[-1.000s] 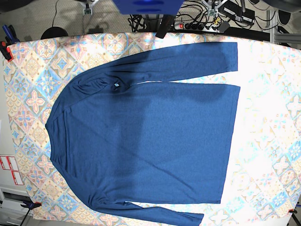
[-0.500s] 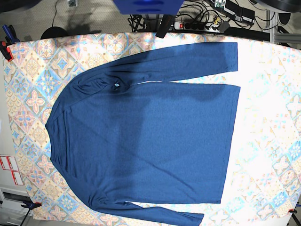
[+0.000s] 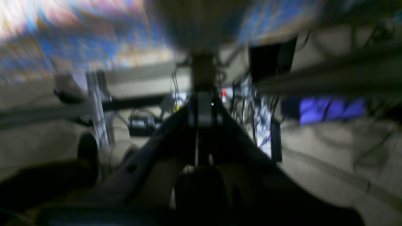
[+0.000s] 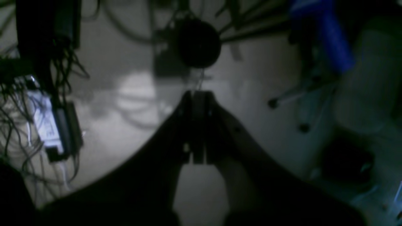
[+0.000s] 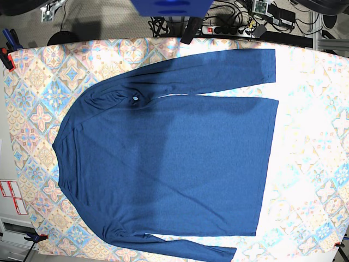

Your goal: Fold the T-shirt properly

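The T-shirt (image 5: 169, 164) is dark navy with long sleeves and lies spread flat on the patterned tablecloth (image 5: 32, 98), its neck to the left and hem to the right. A small pale label (image 5: 134, 98) shows near the upper shoulder. One sleeve (image 5: 218, 71) runs along the far side, the other (image 5: 180, 248) along the near edge. In the blurred left wrist view my left gripper (image 3: 201, 103) is shut and empty, out beyond the table edge (image 3: 78, 40). My right gripper (image 4: 197, 94) is shut and empty over a dim floor. The tips of both grippers show at the top edge of the base view.
Behind the table lie a power strip (image 5: 223, 30) and tangled cables (image 5: 163, 24), with a blue block (image 5: 172, 6) at the top edge. Clamps (image 5: 6, 54) grip the table's left corner. Red-and-white labels (image 5: 11, 196) sit at the left. A chair base (image 4: 198, 44) stands on the floor.
The shirt has not moved. The soft shadows lying across it look much the same, but my gripper tips have moved farther apart at the top edge of the base view.
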Tool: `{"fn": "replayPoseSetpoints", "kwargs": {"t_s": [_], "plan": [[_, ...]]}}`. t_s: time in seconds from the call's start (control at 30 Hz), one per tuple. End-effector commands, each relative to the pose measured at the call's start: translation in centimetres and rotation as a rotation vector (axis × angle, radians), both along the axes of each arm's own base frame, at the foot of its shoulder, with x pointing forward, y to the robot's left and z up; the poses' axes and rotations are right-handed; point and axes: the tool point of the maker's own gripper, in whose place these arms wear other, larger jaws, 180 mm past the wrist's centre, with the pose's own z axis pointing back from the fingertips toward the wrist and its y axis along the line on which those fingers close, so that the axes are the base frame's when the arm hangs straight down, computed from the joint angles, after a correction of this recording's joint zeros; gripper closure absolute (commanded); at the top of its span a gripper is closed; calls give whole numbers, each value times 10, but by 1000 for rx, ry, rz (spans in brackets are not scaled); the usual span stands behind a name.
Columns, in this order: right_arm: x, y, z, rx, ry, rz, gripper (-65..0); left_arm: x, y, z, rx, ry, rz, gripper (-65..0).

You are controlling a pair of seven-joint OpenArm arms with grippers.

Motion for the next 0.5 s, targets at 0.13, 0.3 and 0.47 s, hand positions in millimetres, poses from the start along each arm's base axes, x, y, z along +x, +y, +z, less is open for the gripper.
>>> {"fn": "replayPoseSetpoints", "kwargs": {"t_s": [0.13, 0.3, 0.47], "plan": [[40, 5, 41, -33, -87, 53, 0, 28, 19, 32, 38, -110, 32, 0], [69, 22, 65, -23, -144, 41, 0, 55, 55, 44, 2, -181, 209, -127], [91, 38, 70, 6, -175, 57, 0, 76, 94, 40, -46, -153, 401, -187]]}}
